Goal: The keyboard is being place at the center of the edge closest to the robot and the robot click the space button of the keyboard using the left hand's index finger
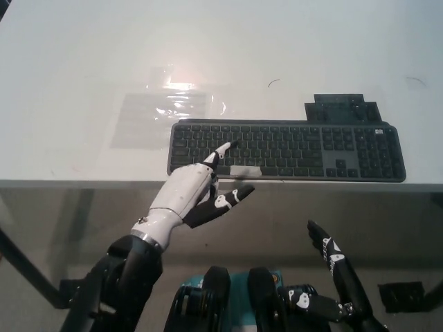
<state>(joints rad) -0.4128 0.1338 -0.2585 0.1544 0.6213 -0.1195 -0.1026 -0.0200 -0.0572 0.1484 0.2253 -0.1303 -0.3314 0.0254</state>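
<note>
Over the keyboard (287,151), left hand (187,197) points (right hand (333,261) rests below).

Left hand (192,195) up, index finger (221,152) extended forward, thumb splayed — right hand (333,257) rests low, fingers straight.

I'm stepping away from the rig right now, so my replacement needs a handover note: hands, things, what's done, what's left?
Left white hand: closed but for thumb and index finger, holding nothing, one finger pointed over the key rows of the dark grey keyboard, just past its pale-taped space bar. Contact cannot be told.
Right black hand: open, resting low, below the white table edge.
Done: keyboard lies along the near edge.
Left: bring the finger onto the space bar and press.
</note>
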